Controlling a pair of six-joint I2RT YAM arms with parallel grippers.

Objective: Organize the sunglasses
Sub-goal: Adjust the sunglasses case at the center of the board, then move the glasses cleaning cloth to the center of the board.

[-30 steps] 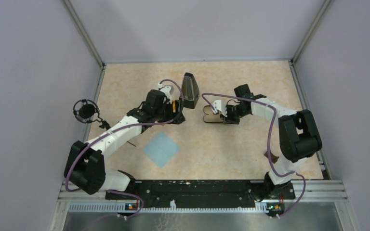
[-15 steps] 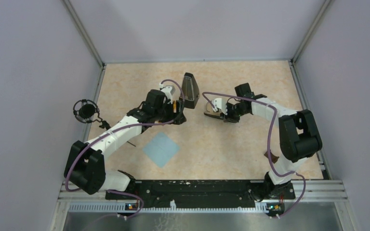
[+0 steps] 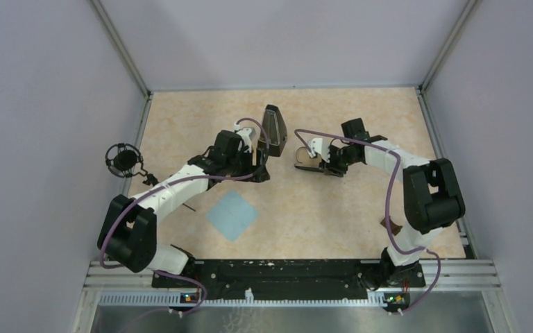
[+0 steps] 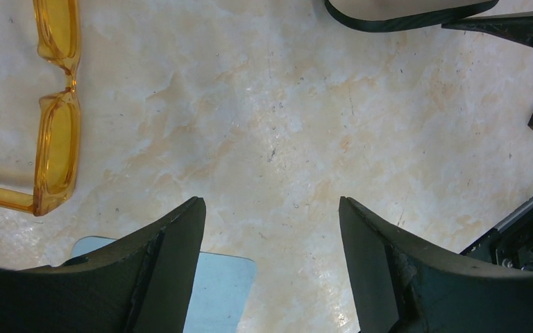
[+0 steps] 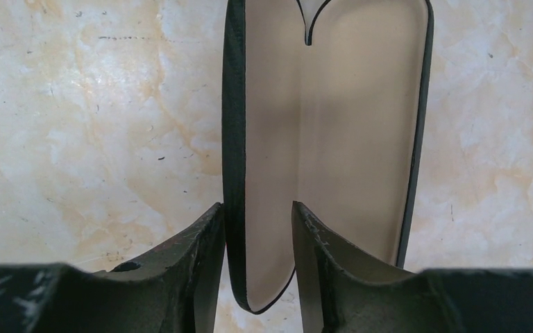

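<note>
The sunglasses have translucent orange-yellow lenses in a matching frame, with one thin arm running off the left edge. They lie flat on the marbled beige table, just outside the left gripper, whose fingers are spread wide with nothing between them. A light blue cloth lies beneath it. The right gripper has let go of one wall of the open black case, lined in cream. A dark wedge stands upright nearby.

translucent orange-yellow sunglasses rest on the table.
</note>
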